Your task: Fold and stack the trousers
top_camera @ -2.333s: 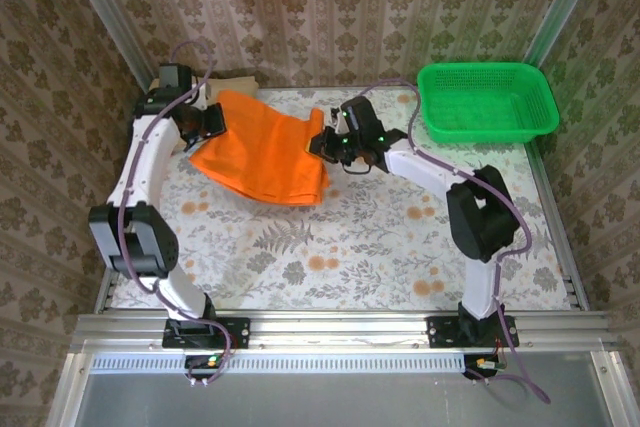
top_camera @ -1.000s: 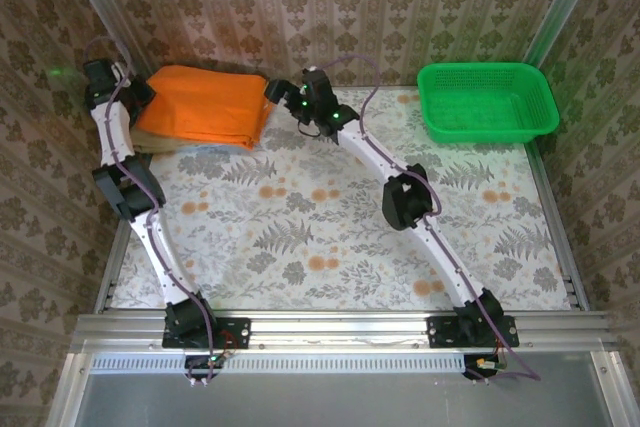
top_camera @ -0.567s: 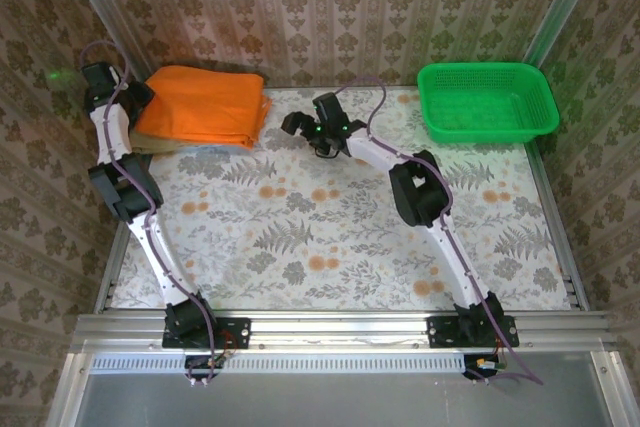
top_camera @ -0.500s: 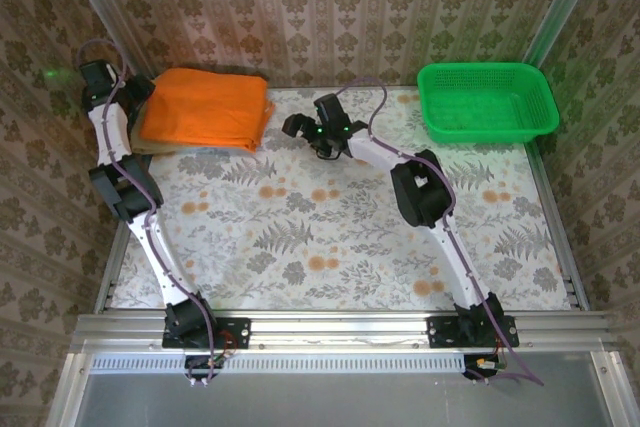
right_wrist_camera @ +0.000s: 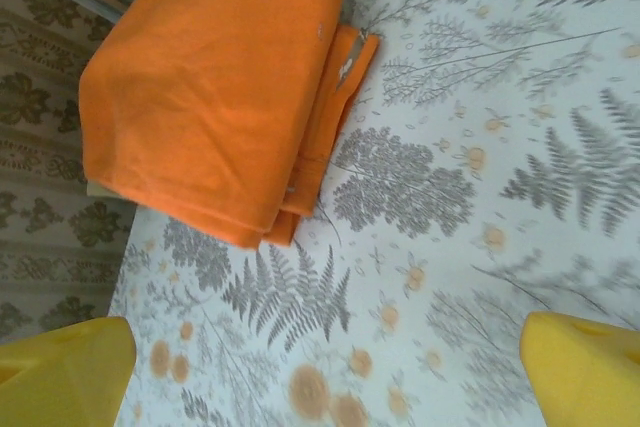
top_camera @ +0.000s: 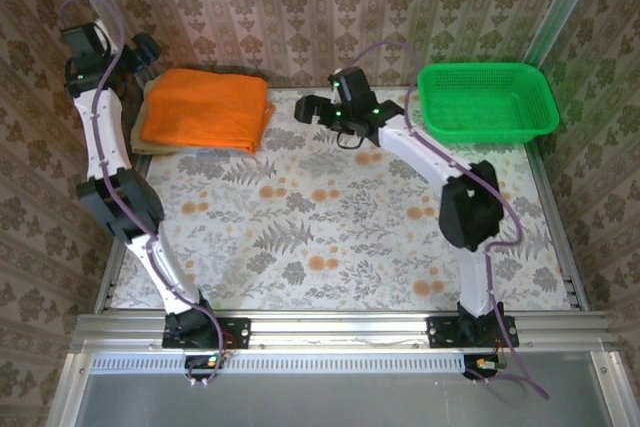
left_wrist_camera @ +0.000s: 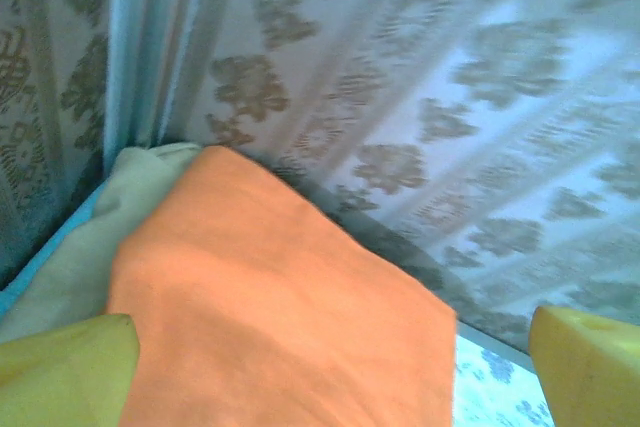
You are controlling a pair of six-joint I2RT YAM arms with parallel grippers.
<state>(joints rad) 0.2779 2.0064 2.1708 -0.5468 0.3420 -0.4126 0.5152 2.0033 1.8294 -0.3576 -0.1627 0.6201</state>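
The orange trousers [top_camera: 205, 110] lie folded into a thick rectangle at the table's back left corner, resting on a pale folded cloth [top_camera: 147, 148]. My left gripper [top_camera: 146, 51] hangs open above their far left edge, by the wall. In the left wrist view the trousers [left_wrist_camera: 280, 317] spread below the gripper [left_wrist_camera: 325, 387], nothing between its yellow fingertips [left_wrist_camera: 60, 372]. My right gripper [top_camera: 308, 109] stands open to the right of the stack, clear of it. The right wrist view has the trousers [right_wrist_camera: 210, 87] ahead of the gripper [right_wrist_camera: 320, 377], with layered edges facing it.
A green mesh basket [top_camera: 487, 100] sits at the back right. The floral tablecloth [top_camera: 330, 217] covers the table. Patterned walls [top_camera: 300, 7] close in the back and sides, close to my left gripper. The pale cloth [left_wrist_camera: 75, 267] pokes out beside the trousers.
My left gripper has opened, let go of the trousers and lifted toward the back left wall. My right gripper has drawn back to the right, away from the stack.
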